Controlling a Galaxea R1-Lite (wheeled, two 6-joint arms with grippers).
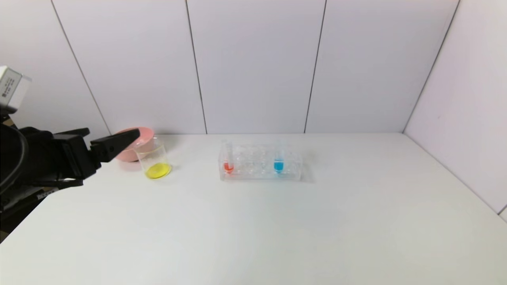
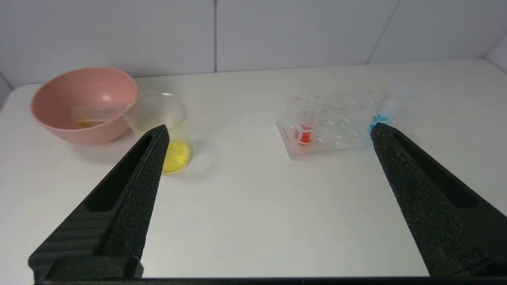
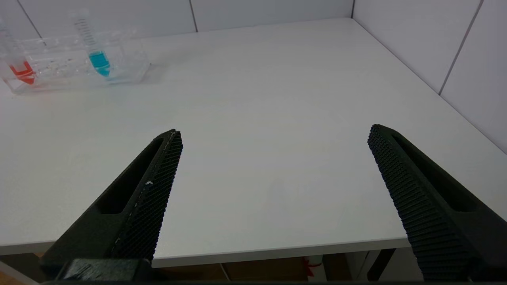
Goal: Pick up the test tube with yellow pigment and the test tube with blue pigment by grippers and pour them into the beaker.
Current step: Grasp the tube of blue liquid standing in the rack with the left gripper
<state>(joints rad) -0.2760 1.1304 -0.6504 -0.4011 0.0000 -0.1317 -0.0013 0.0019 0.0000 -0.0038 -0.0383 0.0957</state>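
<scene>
**Yellow in the beaker, blue tube in the rack, both claws empty**

While the left claw (image 2: 267, 132) is hovering over the near-left part of the table (image 1: 277, 229), its two black fingers (image 2: 130, 186) are standing wide apart and holding nothing — in the head view it is reaching in from the left edge, one finger tip overlapping the pink bowl (image 1: 138, 138). The beaker (image 1: 155, 161) is standing upright just beside that bowl, on its near-right side, with a pool of yellow liquid lying in its bottom. Inside the pink bowl a clear tube (image 2: 99, 114) is lying on its side with a trace of yellow in it; this looks like the test tube with yellow pigment.

Farther right, near the middle of the table, the clear rack (image 1: 259, 166) is sitting well apart from the beaker. The test tube with blue pigment (image 1: 279, 163) is standing upright in the rack's right part, and a tube with red-orange liquid (image 1: 228, 162) is standing in its left end.

The right claw (image 3: 275, 136) is not appearing in the head view — its own wrist camera is showing it spread wide and empty above the table's near-right edge, the rack far off to its left.
</scene>
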